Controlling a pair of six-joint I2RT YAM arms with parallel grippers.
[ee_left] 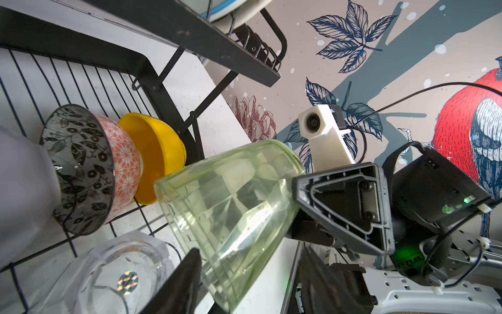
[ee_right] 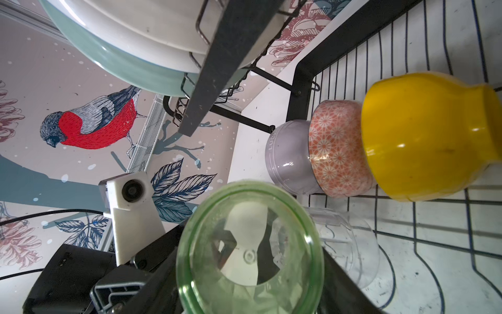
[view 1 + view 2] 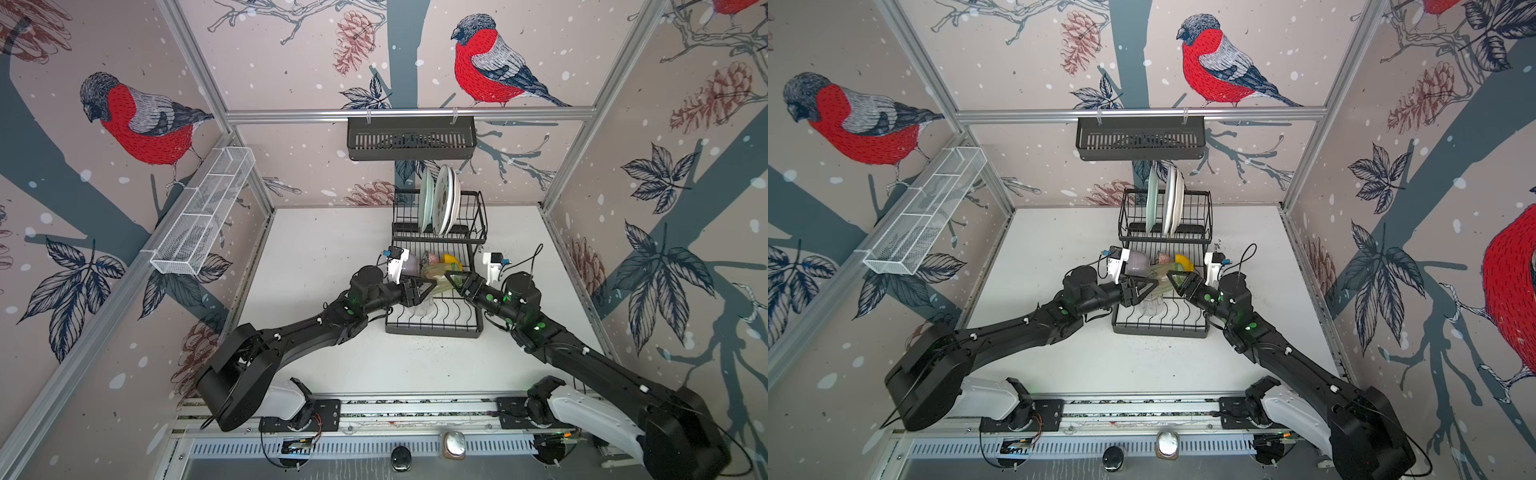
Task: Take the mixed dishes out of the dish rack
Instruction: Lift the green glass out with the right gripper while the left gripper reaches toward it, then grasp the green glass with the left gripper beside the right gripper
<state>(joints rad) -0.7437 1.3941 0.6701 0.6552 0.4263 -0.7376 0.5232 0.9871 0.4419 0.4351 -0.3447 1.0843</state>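
Note:
A green glass (image 3: 436,277) (image 1: 231,204) hangs tilted over the lower tier of the black wire dish rack (image 3: 436,329). My right gripper (image 2: 250,271) (image 3: 449,276) is shut on its sides. My left gripper (image 1: 248,252) (image 3: 431,286) straddles its other end, one finger touching, the other a small gap away. Behind stand lilac (image 2: 288,157), pink-patterned (image 2: 336,152) and yellow (image 2: 423,136) bowls on edge. A clear glass (image 1: 122,271) sits below on the wires. A pale green plate (image 3: 424,199) and white plates (image 3: 448,199) stand upright in the raised tier.
A dark slatted basket (image 3: 411,137) hangs on the back rail above the rack. A white mesh trough (image 3: 203,212) runs along the left wall. White table (image 3: 324,257) shows left and right of the rack. Both arms meet over the rack's front half.

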